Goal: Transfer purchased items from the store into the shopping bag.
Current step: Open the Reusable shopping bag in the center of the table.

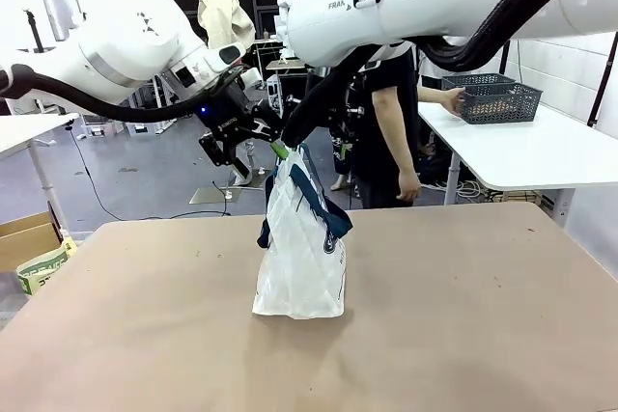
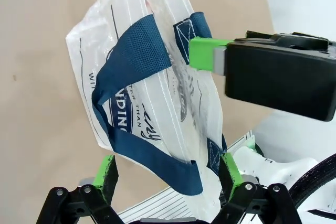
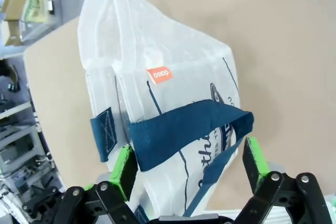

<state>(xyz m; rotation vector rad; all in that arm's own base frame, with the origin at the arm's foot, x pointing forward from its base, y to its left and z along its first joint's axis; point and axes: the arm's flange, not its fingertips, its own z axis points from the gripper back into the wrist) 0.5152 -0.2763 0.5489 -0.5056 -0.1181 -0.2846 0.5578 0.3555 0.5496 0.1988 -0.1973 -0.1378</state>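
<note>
Opening the bag (image 1: 301,258) appears to be the step in hand; it stands upright on the desk (image 1: 463,315). Your left end effector (image 2: 169,169) and right end effector (image 3: 190,158) are both open, each straddling a strap (image 2: 136,61), gripping nothing. Next, close on one strap each and part them. Count: one bag, two straps, one basket (image 1: 512,111) on the far desk (image 1: 541,151); items (image 1: 492,96) too small to count.

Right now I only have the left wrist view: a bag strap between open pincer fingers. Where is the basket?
Observer: Front view: the dark basket sits on a white side table at far right, a person's hand on it.
Operator: Is the bag standing?
Observer: Yes, the shopping bag stands upright on the brown table.
Operator: Anything on the right wrist view?
Observer: A small orange tag near the bag's top.
</note>
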